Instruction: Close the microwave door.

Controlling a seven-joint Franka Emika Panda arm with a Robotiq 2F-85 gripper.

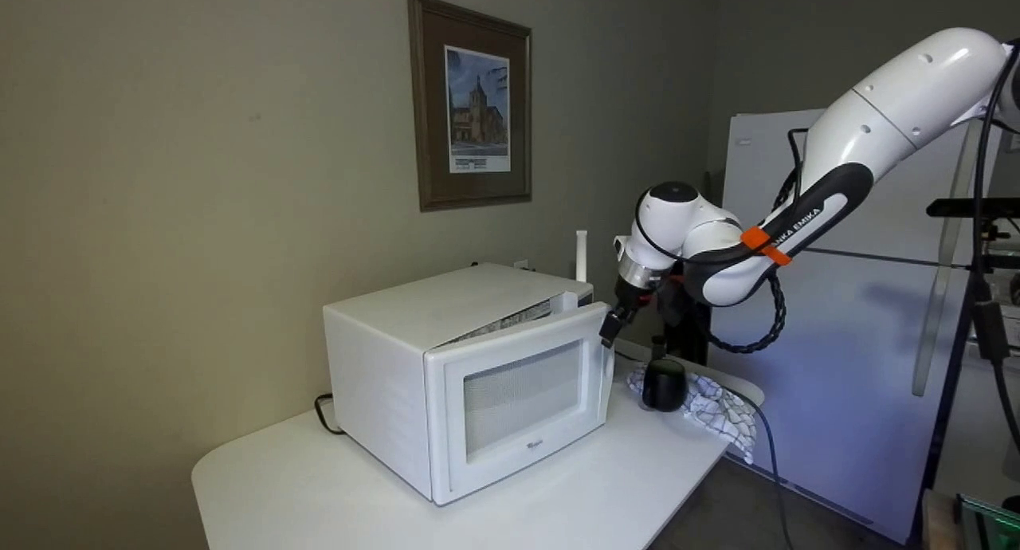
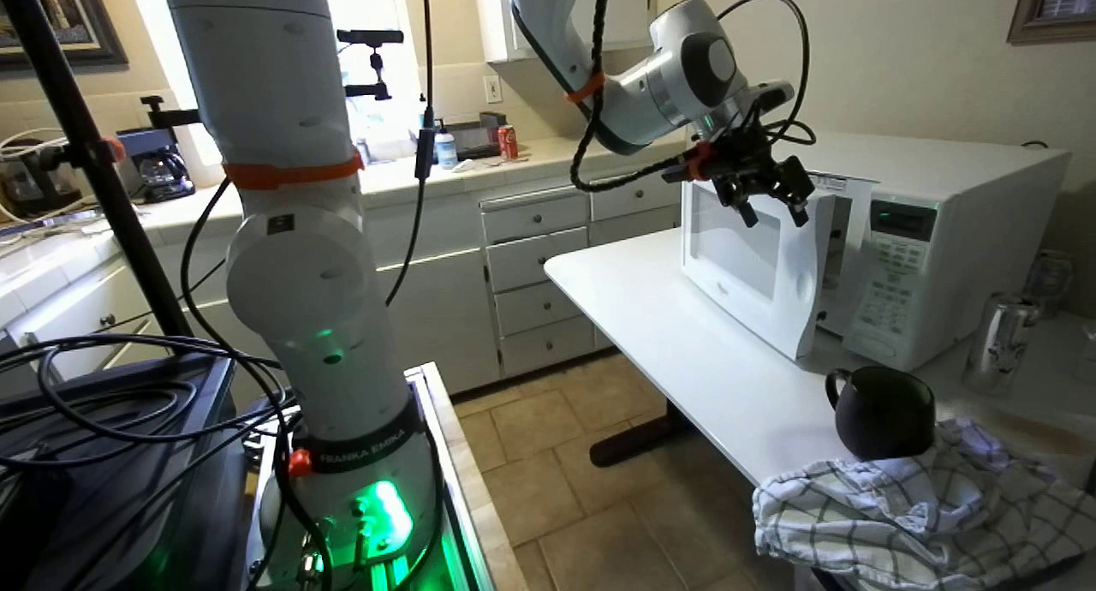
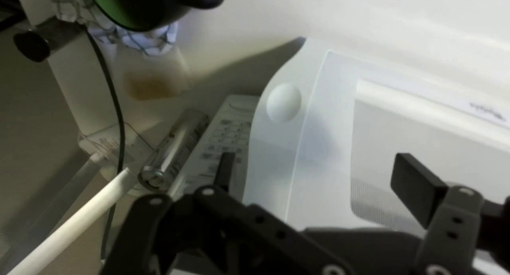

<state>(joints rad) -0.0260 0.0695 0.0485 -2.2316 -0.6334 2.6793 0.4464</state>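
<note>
The white microwave (image 1: 378,398) stands on the white table; its body and control panel also show in an exterior view (image 2: 959,257). The microwave door (image 1: 522,402) is partly open, with a gap between its free edge and the control panel, clear in an exterior view (image 2: 792,283). My gripper (image 1: 610,331) is near the door's upper free edge. In an exterior view the gripper (image 2: 776,217) is in front of the door's upper part. In the wrist view its fingers (image 3: 318,169) are wide apart with nothing between them, above the door (image 3: 322,107). Contact cannot be told.
A dark mug (image 2: 886,415) and a checked cloth (image 2: 925,505) lie on the table (image 2: 685,317) near its end. A silver can (image 2: 1002,343) stands beside the microwave. A white tube (image 3: 79,219) shows in the wrist view. A refrigerator (image 1: 837,351) stands behind the arm.
</note>
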